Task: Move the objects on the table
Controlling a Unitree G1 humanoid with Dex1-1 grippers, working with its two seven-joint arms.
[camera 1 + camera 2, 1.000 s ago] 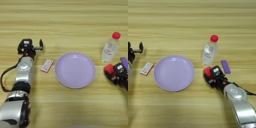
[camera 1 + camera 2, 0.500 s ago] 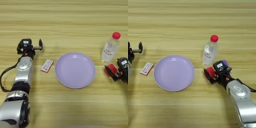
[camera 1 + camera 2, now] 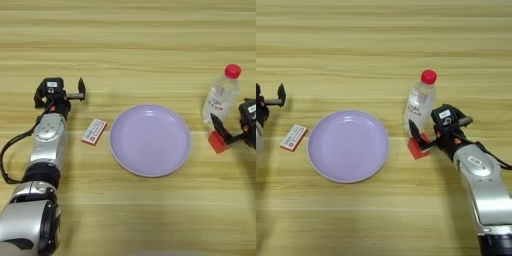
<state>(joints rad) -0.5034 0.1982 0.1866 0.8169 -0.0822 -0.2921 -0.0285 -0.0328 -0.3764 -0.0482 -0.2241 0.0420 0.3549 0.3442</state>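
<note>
Fingers of the right gripper, now swung in, straddled the red cube at the bottle's five o'clock, apparently after letting it go, while the left gripper sat open at nine o'clock.

The right gripper covers part of the red cube, but its fingers do not grip it. The print on the white box near the table's left edge is too small to read. The left eye view cuts the right arm off at the picture's edge.
</note>
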